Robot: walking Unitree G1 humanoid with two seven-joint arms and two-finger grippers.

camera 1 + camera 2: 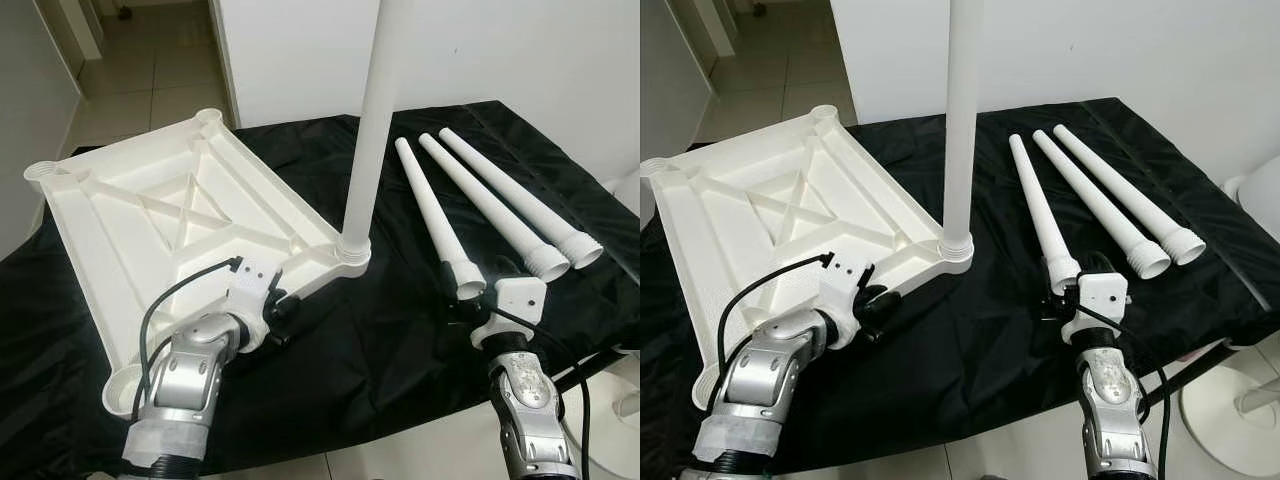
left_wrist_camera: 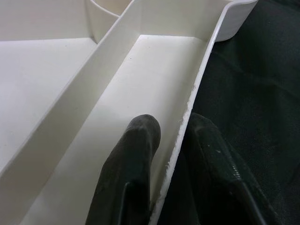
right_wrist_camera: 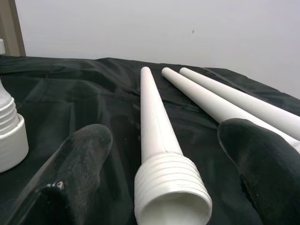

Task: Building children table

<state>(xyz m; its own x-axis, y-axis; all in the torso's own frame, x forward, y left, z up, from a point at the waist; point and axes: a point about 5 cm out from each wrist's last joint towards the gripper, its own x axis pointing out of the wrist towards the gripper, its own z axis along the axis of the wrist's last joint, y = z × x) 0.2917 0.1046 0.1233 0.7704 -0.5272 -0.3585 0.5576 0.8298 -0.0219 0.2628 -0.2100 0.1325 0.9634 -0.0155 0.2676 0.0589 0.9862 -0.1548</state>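
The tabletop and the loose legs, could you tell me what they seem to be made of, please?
The tabletop looks like moulded white plastic with a matte finish: thin ribs, and a rough trimmed edge where the left pincer grips it. The loose legs look like hollow white plastic, smooth and slightly glossy, with moulded threads.

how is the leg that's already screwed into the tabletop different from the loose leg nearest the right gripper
The fitted leg stands upright in a corner socket of the tabletop; the nearest loose leg lies flat on the black cloth. The fitted leg's threads are seated; the loose leg's threaded end sits bare between the open right gripper fingers. Both are white tapered tubes.
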